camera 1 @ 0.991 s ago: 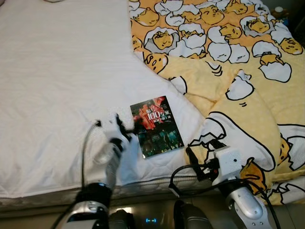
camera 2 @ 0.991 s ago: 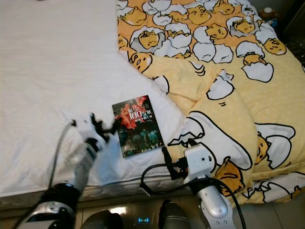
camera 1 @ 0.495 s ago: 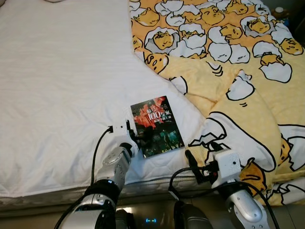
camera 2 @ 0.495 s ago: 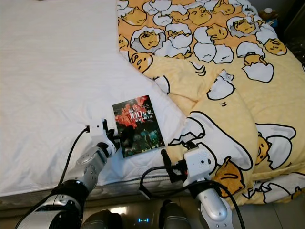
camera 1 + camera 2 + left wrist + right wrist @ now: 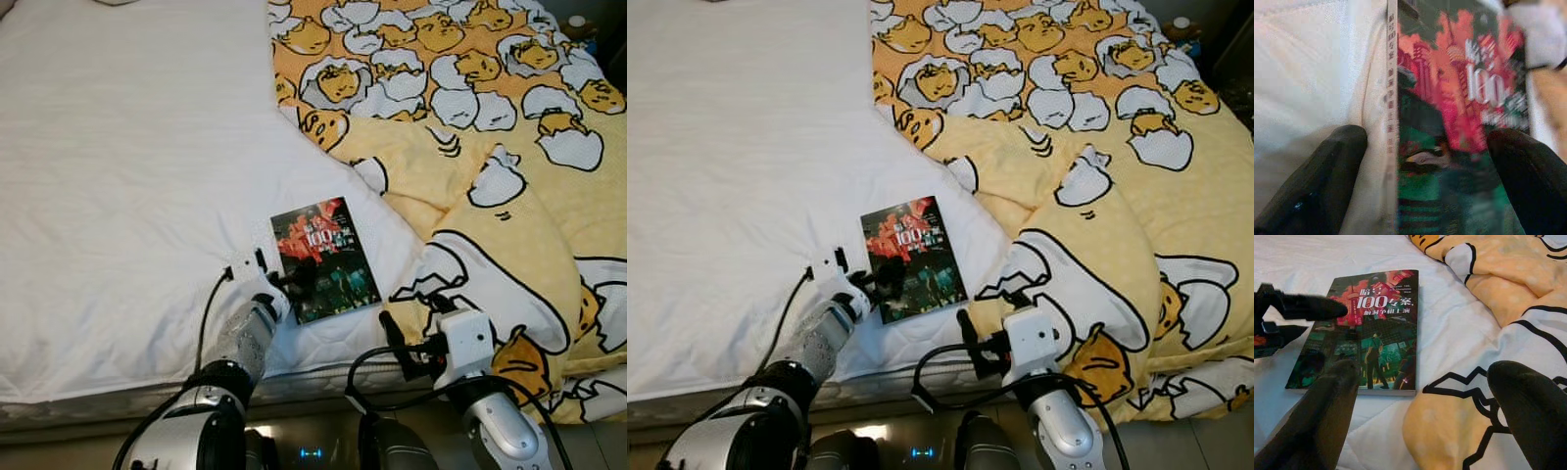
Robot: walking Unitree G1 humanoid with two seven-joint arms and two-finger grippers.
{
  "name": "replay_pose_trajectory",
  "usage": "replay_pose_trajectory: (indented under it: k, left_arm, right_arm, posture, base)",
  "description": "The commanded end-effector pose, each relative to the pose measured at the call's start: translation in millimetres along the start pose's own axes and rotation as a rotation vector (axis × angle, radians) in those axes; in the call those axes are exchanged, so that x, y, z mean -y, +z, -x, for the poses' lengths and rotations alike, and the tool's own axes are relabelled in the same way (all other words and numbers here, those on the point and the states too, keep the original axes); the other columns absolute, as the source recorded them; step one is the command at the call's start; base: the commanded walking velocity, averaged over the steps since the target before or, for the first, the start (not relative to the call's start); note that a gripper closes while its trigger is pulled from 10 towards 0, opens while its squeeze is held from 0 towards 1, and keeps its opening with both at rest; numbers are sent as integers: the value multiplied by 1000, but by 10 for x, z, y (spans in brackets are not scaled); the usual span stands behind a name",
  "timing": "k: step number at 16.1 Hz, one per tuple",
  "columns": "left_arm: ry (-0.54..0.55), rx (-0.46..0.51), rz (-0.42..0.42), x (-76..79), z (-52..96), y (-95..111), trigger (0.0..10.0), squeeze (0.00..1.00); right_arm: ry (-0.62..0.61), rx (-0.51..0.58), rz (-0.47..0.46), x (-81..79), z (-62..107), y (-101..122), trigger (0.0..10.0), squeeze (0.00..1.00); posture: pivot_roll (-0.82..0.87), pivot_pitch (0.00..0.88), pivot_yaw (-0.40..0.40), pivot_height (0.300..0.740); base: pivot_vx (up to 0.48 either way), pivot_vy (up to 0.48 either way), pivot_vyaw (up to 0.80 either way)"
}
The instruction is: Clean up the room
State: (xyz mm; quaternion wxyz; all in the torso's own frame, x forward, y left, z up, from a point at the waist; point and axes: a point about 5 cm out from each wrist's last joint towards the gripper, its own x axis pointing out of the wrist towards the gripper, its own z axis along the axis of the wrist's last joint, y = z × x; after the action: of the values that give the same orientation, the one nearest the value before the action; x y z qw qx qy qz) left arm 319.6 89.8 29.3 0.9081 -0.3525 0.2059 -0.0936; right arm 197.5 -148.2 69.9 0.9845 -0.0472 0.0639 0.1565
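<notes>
A paperback book (image 5: 325, 259) with a red and green cover lies flat on the white sheet (image 5: 127, 166) near the bed's front edge. My left gripper (image 5: 294, 281) is open at the book's left edge. One finger (image 5: 1528, 181) lies over the cover, the other finger (image 5: 1322, 181) rests on the sheet beside the spine. My right gripper (image 5: 416, 318) hangs open over the folded yellow blanket (image 5: 509, 225), just right of the book. In the right wrist view the book (image 5: 1364, 328) is ahead with the left gripper's fingers (image 5: 1308, 308) at its left edge.
The yellow blanket with egg cartoon prints covers the right half of the bed and is bunched near the front right. The mattress edge (image 5: 313, 377) runs along the bottom. A dark nightstand corner (image 5: 588, 24) shows at the top right.
My left gripper has moved right across the sheet and now straddles the book's left edge. The right arm has barely shifted.
</notes>
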Motion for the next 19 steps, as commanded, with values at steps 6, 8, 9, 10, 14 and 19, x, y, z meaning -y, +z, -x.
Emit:
replay_pose_trajectory:
  k: [6,8,9,10,14,19]
  left_arm:
    - [-113,-98,-167,170,-2,-233,10000,0]
    - [-117,-106,-193,143,15,-250,10000,0]
    - [-127,-111,-197,152,19,-266,10000,0]
    - [-144,-122,-204,175,16,-279,10000,0]
    - [-131,-230,-5,152,42,-446,10000,0]
    - [-182,-234,-49,250,63,-578,0,0]
  right_arm:
    - [-4,1,11,-4,31,7,10000,0]
    - [-4,-2,11,-6,29,-2,10000,0]
    - [-3,-1,12,-8,22,0,10000,0]
    - [-3,0,13,-5,17,1,10000,0]
    - [1,-3,12,-16,15,-8,10000,0]
    - [0,-2,12,-20,17,-5,10000,0]
  posture:
    - [-178,195,30,727]
    - [-176,194,31,727]
    - [-177,193,32,727]
    - [-175,193,32,727]
    - [-178,193,32,727]
    - [-182,193,33,727]
  base:
    - [0,0,0]
    - [0,0,0]
    - [0,0,0]
    - [0,0,0]
    - [0,0,0]
    - [0,0,0]
